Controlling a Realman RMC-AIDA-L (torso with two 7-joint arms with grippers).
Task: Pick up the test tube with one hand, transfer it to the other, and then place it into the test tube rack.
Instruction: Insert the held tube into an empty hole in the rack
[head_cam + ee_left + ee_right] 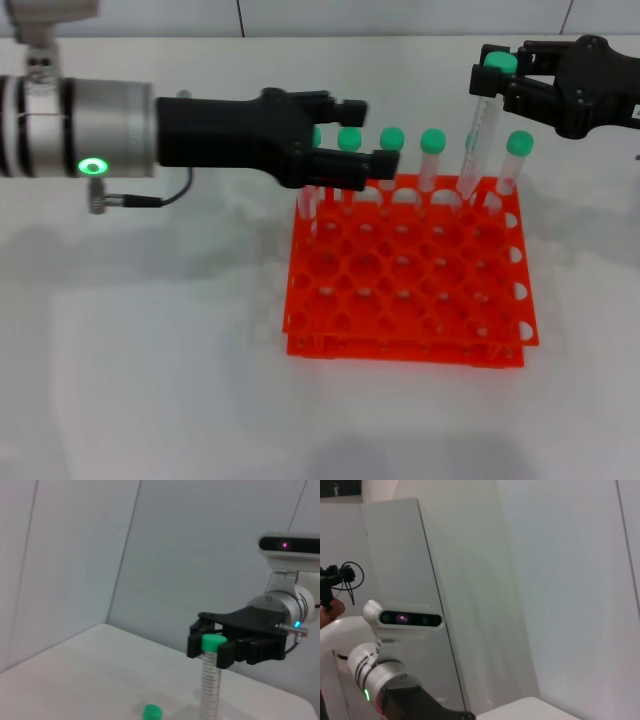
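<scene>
Right hand (497, 82) grips the test tube (477, 142) by its green cap, lower end in the air above the test tube rack (405, 275) back row. Left hand (372, 135) hovers over the rack's back-left holes, fingers apart, empty. Looks like pick stage is over; next: present the tube to the left hand.

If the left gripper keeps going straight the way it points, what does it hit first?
Probably the test tube held by the right gripper; the left gripper points across the rack's back row toward it, though depth is unclear.

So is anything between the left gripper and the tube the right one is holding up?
Nothing visible. The right gripper holds the test tube by its cap above the test tube rack; the open left gripper faces it across open air over the racked tubes.
</scene>
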